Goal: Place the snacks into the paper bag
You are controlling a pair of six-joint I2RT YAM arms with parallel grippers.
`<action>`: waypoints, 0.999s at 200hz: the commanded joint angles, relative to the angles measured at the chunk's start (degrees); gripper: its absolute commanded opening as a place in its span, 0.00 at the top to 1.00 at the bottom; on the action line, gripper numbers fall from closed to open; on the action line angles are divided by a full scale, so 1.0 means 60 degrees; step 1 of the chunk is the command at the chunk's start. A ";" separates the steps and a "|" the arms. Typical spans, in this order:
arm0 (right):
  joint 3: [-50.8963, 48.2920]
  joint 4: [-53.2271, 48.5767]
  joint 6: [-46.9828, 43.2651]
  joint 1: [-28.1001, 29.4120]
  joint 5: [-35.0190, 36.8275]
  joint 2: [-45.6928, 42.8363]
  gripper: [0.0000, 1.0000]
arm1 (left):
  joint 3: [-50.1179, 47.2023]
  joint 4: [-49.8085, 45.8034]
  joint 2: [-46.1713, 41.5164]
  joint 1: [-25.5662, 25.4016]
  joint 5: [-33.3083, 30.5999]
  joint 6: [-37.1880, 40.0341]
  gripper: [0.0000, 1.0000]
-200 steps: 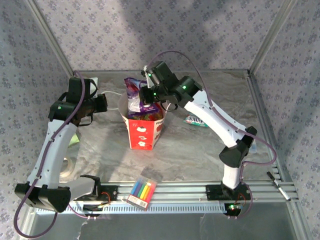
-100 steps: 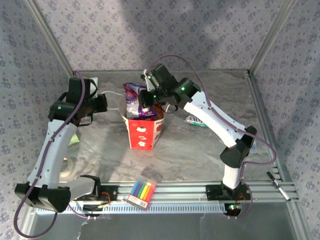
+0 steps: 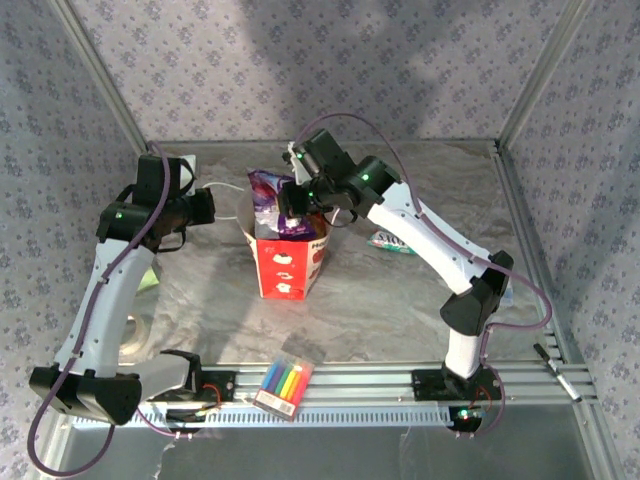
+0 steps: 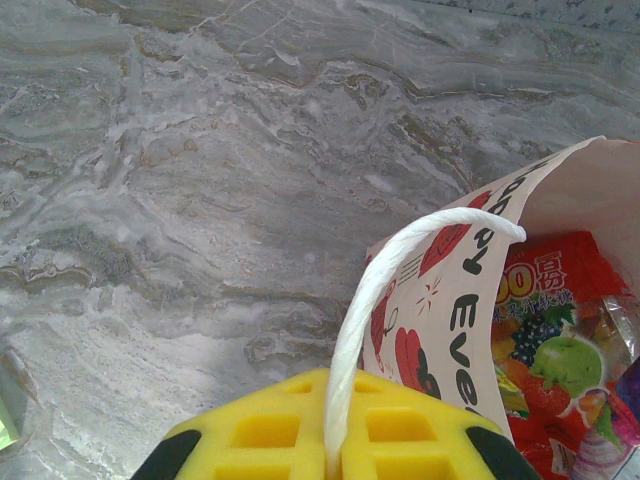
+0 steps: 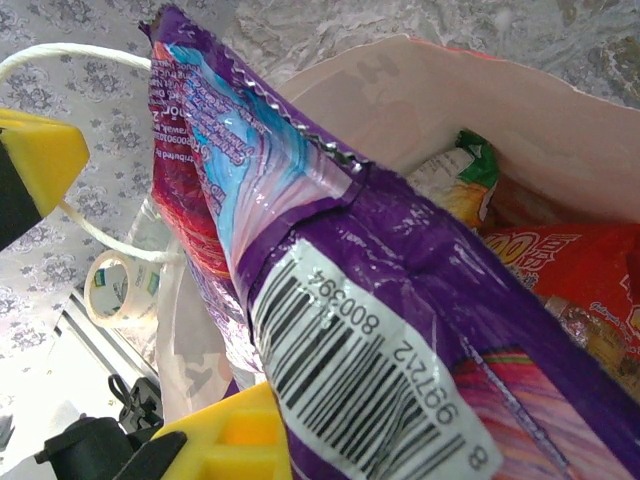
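Purple packet (image 5: 330, 260) held above paper bag (image 3: 290, 265)
Right gripper (image 3: 294, 210) clenched on its edge — light, slippery foil; left gripper (image 4: 330, 440) pinches the white string handle (image 4: 400, 250) — bag looks flimsy.

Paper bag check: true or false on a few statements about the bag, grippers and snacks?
1. The right gripper is shut on the purple packet at the paper bag's mouth. True.
2. The left gripper is open, clear of the bag. False: it is shut on the bag's white string handle.
3. The bag holds nothing. False: a red packet lies inside.
4. A teal-white packet lies on the table, right of the bag. True.
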 commanded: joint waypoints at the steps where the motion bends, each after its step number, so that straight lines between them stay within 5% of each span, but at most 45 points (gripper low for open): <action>1: -0.0048 -0.0133 0.0020 -0.0056 -0.0192 -0.0210 0.83 | 0.0117 -0.0058 -0.0155 0.0082 0.0068 0.0009 0.91; 31: -0.0066 -0.0200 -0.0036 -0.0052 -0.0139 -0.0250 0.58 | 0.0120 -0.0059 -0.0120 0.0083 0.0090 0.0001 0.91; 48: -0.0052 -0.0204 -0.0056 -0.0056 -0.0093 -0.0260 0.53 | 0.0120 -0.0059 -0.0098 0.0089 0.0134 -0.0022 0.91; 200: -0.0344 -0.0406 -0.1383 -0.0348 0.1702 -0.2307 0.47 | 0.0120 -0.0059 -0.0070 0.0085 0.0079 0.0002 0.91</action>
